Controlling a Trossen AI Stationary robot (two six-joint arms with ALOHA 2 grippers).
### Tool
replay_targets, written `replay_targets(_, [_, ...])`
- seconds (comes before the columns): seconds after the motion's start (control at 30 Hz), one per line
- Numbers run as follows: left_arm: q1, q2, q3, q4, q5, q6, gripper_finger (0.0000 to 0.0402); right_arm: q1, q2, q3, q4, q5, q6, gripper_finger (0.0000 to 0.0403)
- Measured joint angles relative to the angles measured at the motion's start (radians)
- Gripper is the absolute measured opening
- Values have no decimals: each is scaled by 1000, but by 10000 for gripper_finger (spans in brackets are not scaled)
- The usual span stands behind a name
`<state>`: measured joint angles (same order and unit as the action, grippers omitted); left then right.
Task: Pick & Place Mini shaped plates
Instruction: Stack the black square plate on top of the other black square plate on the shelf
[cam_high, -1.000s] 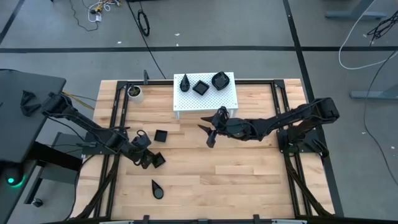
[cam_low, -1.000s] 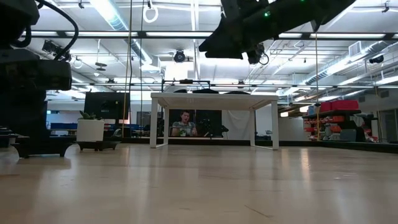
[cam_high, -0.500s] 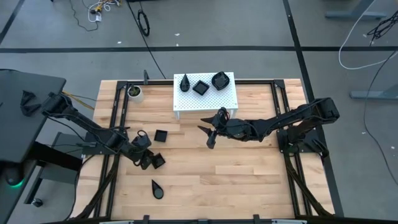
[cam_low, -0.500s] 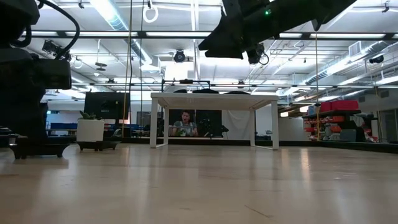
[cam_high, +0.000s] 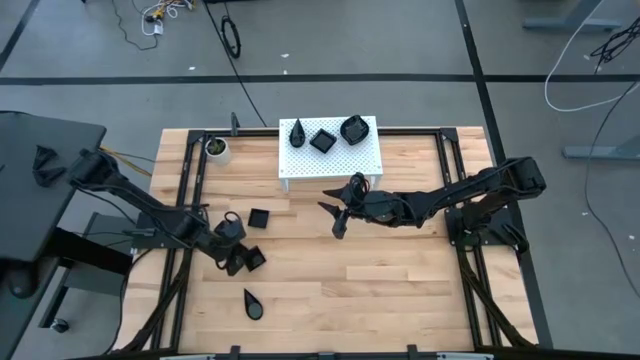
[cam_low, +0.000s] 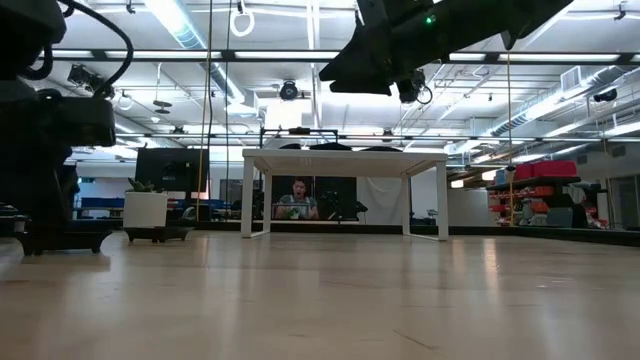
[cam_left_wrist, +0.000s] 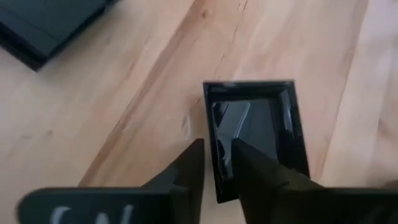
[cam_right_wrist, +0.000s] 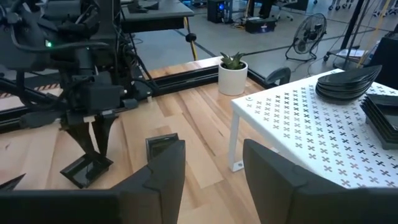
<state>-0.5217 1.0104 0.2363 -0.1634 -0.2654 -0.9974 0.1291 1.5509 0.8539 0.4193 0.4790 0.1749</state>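
**Square plate in the left fingers, two more loose on the worktop**

We see the left gripper (cam_left_wrist: 217, 163) down on a square plate (cam_left_wrist: 258, 134), its fingers (cam_left_wrist: 186, 171) pinched narrowly over the plate's near rim, one outside the wall and one inside the dish. The plate appears to rest on the wood, so we judge the pick as begun but not lifted. A second square plate (cam_high: 259, 216) lies just beyond those fingers, and a teardrop plate (cam_high: 253, 304) lies apart on their other side, toward the worktop's front edge.

On the white perforated stand (cam_high: 366, 160) we count three stacks already placed: teardrop plates (cam_high: 298, 132), square ones (cam_high: 323, 140) and shell ones (cam_high: 353, 128). So most of the work looks done, with three plates left on the worktop (cam_high: 400, 290).

The right gripper (cam_high: 339, 218) hovers in front of the stand, fingers (cam_right_wrist: 163, 168) spread and empty. It sits between the left arm's plate and the stand, so we reckon it could crowd the carry route. A small potted plant (cam_high: 216, 149) stands beside the stand, and the stand's leg (cam_right_wrist: 234, 146) rises near the route too.
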Motion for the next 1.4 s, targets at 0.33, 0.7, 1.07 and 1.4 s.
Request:
replay_targets(0.33, [0,43,1,95,10,20,8,7,0,0,-6,3,-4,164])
replay_targets(0.7, [130,66,173,120,-43,218,5,50,-52,0,-251,-77,106,164])
replay_targets(1.07, [309,299,225,480,-75,395,4,116,61,0,-134,-113,152,202])
replay_targets(1.4, [331,331,225,627,-93,408,7,119,245,7,155,63,67,210])
